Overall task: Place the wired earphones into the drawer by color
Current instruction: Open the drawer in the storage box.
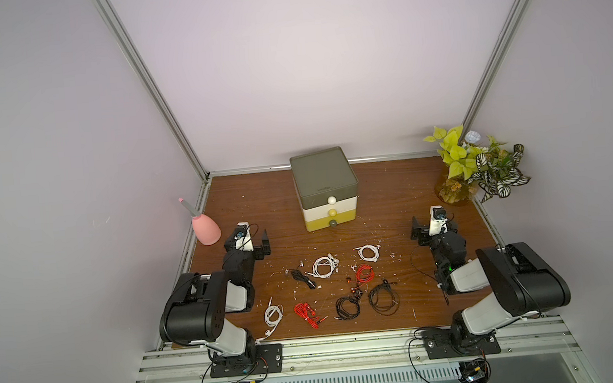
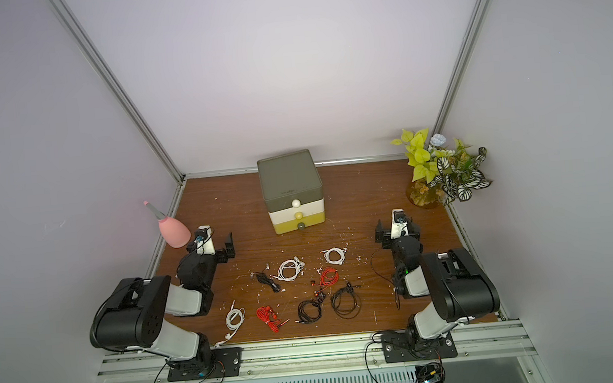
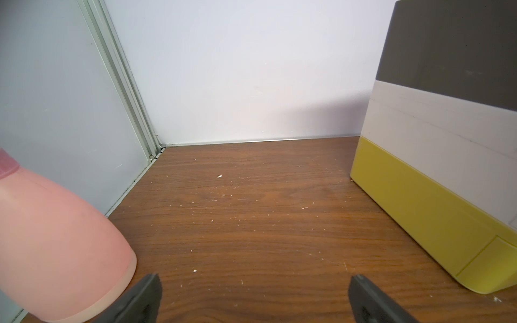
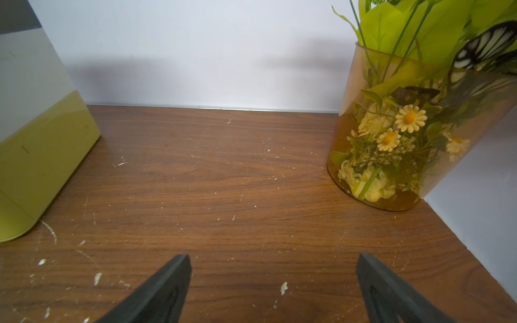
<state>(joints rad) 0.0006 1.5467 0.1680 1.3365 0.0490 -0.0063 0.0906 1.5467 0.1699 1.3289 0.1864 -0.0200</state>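
Note:
The drawer (image 1: pixel 325 187) (image 2: pixel 291 190) stands at the back middle of the wooden table, all three tiers shut: olive-grey, cream, yellow. Several wired earphones lie coiled in front of it: white ones (image 1: pixel 325 266) (image 1: pixel 368 252) (image 1: pixel 273 314), red ones (image 1: pixel 364 273) (image 1: pixel 305 313) and black ones (image 1: pixel 303 278) (image 1: pixel 348 306) (image 1: pixel 383 299). My left gripper (image 1: pixel 248 239) (image 3: pixel 254 279) rests open left of the drawer (image 3: pixel 436 167), nothing between its fingers. My right gripper (image 1: pixel 434 223) (image 4: pixel 273 257) rests open to the right of the drawer (image 4: pixel 33 139), also empty. No earphones show in the wrist views.
A pink bottle (image 1: pixel 206 227) (image 3: pixel 56 237) stands close beside the left gripper at the left wall. A vase of artificial plants (image 1: pixel 473 170) (image 4: pixel 391 139) fills the back right corner. White walls enclose three sides; both arm bases sit on the front rail.

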